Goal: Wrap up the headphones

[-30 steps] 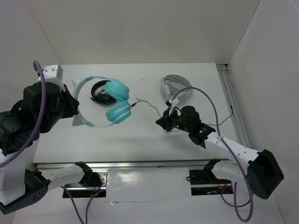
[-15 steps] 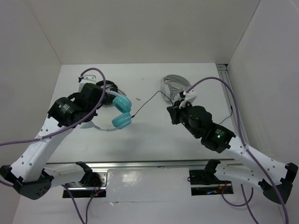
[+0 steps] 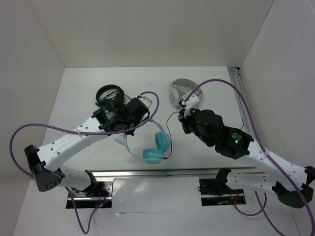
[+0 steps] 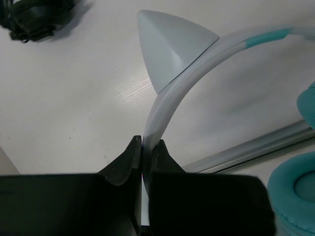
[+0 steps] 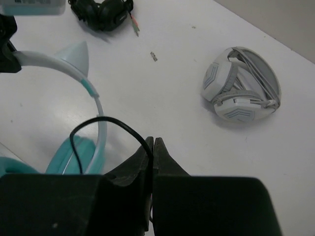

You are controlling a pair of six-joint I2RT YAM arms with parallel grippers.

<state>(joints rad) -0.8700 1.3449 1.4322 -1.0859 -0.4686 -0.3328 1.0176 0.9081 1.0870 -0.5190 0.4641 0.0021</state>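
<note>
The headphones (image 3: 156,146) have teal ear cups and a pale headband (image 4: 170,101) with a cat-ear point. They hang near the table's front edge, cups lowest. My left gripper (image 3: 129,130) is shut on the headband, which is pinched between the fingers in the left wrist view (image 4: 146,145). My right gripper (image 3: 181,120) is shut on the thin black cable (image 5: 101,120), which loops from its jaws (image 5: 152,142) down to a teal cup (image 5: 74,152). In the top view the cable (image 3: 170,135) runs between the right gripper and the cups.
All-black headphones (image 3: 109,93) lie at the back left behind my left arm. White and grey headphones (image 3: 179,91) lie folded at the back, just behind my right gripper. A metal rail (image 3: 147,174) runs along the near edge, another (image 3: 246,113) along the right side.
My left arm has swung the headphones from the back left toward the centre and near edge. The cable, stretched before, now hangs in a loop. My right gripper has risen and turned.
</note>
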